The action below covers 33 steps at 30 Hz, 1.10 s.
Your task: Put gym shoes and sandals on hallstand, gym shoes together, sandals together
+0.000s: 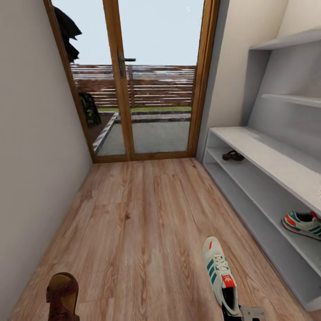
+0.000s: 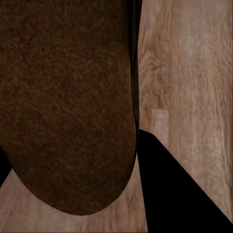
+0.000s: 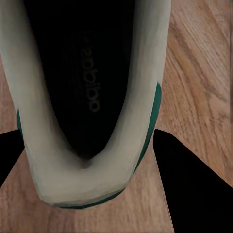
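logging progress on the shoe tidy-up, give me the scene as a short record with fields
place: corridor with wood floor, glass door at far end
hallstand: on the right
on rack: one sandal on a shelf at the far end, one gym shoe on a lower shelf nearer the robot
not yet on rack: second gym shoe, second sandal
right gripper: holding the second gym shoe's heel

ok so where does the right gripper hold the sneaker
Probably the heel collar of the sneaker, coming from above. It is held above the floor with its heel toward the robot and its opening facing up; in the right wrist view the heel rim sits between the two fingers. One finger is on each outer side of the heel.
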### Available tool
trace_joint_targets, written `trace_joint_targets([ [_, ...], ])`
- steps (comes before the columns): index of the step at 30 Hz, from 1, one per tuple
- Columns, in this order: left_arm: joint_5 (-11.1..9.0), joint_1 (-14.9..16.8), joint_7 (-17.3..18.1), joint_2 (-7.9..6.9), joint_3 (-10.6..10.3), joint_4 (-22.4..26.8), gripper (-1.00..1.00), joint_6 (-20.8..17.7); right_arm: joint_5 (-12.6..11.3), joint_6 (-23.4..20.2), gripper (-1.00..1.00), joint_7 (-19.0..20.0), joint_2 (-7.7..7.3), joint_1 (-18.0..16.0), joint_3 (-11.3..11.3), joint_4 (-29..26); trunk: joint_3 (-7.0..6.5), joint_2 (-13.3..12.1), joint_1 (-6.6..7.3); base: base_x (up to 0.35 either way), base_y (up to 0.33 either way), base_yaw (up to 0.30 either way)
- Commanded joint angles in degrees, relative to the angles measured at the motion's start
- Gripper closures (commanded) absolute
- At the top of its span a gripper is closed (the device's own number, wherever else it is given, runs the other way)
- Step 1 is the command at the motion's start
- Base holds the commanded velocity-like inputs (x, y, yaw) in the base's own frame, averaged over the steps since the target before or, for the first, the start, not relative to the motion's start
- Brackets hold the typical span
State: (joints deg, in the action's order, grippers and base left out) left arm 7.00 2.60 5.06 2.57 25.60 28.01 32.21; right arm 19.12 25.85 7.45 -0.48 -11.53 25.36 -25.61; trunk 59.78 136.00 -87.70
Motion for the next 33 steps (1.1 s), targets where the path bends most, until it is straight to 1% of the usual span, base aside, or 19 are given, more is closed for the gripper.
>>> trace_joint_targets([
  [1, 0.7, 0.0, 0.3, 0.07, 0.5, 0.0, 1.00, 0.1, 0.2, 0.2, 1.00, 0.5, 0.04, -0.1, 0.5, 0.0, 0.05, 0.0, -0.02, 0.339, 0.080, -0.249],
  [6, 0.7, 0.0, 0.3, 0.07, 0.5, 0.0, 1.00, 0.1, 0.2, 0.3, 1.00, 0.5, 0.01, -0.1, 0.5, 0.0, 0.05, 0.0, -0.02, 0.339, 0.080, -0.111],
  [15, 0.7, 0.0, 0.3, 0.07, 0.5, 0.0, 1.00, 0.1, 0.3, 0.3, 1.00, 0.3, -0.37, -0.1, 0.6, 0.0, 0.05, 0.0, -0.02, 0.339, 0.080, -0.014],
  [29, 0.7, 0.0, 0.3, 0.07, 0.5, 0.0, 1.00, 0.1, 0.2, 0.3, 1.00, 0.2, -0.28, 0.0, 0.6, 0.0, 0.05, 0.0, -0.02, 0.339, 0.080, 0.000],
  [33, 0.7, 0.0, 0.3, 0.07, 0.5, 0.0, 1.00, 0.1, 0.1, 0.3, 1.00, 0.1, -0.20, 0.0, 0.6, 0.0, 0.05, 0.0, -0.02, 0.339, 0.090, -0.106],
])
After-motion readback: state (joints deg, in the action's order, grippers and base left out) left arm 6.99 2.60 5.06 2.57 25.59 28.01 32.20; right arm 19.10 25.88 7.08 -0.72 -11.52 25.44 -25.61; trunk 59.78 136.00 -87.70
